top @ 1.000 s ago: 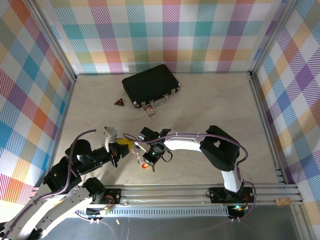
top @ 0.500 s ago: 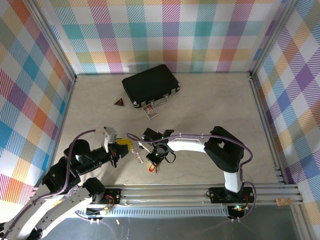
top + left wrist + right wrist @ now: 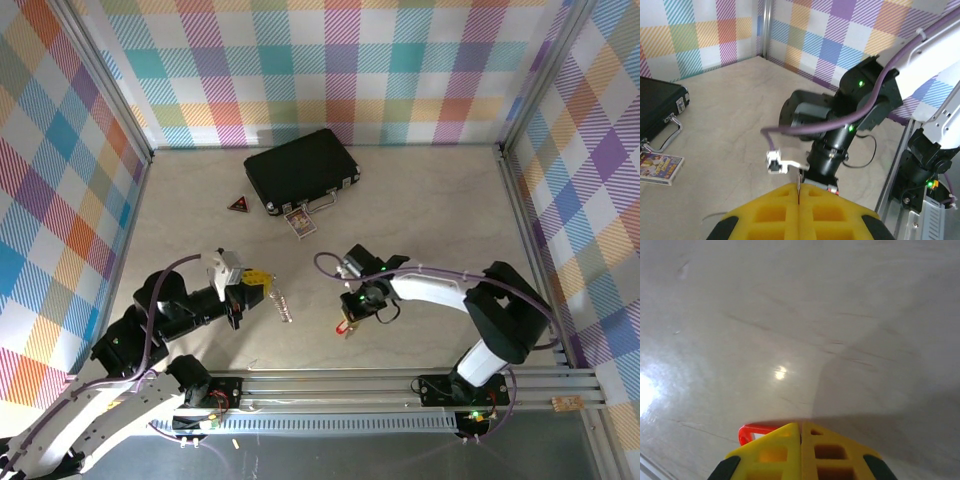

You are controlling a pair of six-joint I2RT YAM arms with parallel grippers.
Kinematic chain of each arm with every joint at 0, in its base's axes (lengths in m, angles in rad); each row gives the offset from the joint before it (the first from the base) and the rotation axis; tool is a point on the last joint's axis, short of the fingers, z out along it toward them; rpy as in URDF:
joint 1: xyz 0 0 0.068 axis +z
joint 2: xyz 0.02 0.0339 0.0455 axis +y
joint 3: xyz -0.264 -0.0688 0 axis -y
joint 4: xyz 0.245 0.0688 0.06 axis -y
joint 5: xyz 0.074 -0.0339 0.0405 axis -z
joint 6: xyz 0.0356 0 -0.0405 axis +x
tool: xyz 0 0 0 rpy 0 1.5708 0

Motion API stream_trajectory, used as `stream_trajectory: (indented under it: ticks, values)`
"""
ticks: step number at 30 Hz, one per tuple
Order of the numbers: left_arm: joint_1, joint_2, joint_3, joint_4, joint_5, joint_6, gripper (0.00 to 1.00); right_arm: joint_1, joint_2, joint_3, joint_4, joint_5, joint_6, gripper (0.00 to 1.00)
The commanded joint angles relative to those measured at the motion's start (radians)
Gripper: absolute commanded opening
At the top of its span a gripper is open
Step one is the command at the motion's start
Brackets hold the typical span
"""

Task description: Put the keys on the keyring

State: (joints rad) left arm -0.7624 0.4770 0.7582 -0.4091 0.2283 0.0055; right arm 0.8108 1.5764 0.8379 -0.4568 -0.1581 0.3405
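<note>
keys (image 3: pixel 345 328) pinched in my right gripper (image 3: pixel 350 318); keyring (image 3: pixel 283 306) at nine o'clock, apparently clamped by my left gripper (image 3: pixel 262 285).

right hand (image 3: pixel 350 319) carried keys (image 3: pixel 345 328) rightward

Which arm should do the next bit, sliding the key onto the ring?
Right, probably. The right gripper pinches the keys by the red tag; the left gripper seems to hold the keyring steady.
</note>
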Motion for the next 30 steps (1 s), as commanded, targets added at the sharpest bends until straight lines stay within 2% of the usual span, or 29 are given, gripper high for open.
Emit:
stream_trajectory:
  ticks: [1, 7, 15, 22, 30]
  values:
    - [0.003, 0.012, 0.04, 0.082, 0.036, 0.038, 0.0, -0.041, -0.032, -0.016, 0.014, -0.027, -0.001, 0.0]
    - [0.003, 0.055, 0.038, 0.117, 0.054, 0.03, 0.0, -0.096, -0.008, -0.018, 0.038, -0.046, -0.032, 0.01]
    - [0.001, 0.047, 0.017, 0.123, 0.057, 0.021, 0.0, -0.096, 0.011, -0.001, 0.014, -0.012, -0.065, 0.1]
    - [0.002, 0.039, 0.004, 0.122, 0.044, 0.028, 0.0, -0.096, 0.015, 0.009, -0.01, 0.003, -0.078, 0.13]
    - [0.002, 0.073, 0.006, 0.168, 0.059, 0.029, 0.0, -0.096, 0.004, 0.019, -0.021, -0.026, -0.092, 0.25]
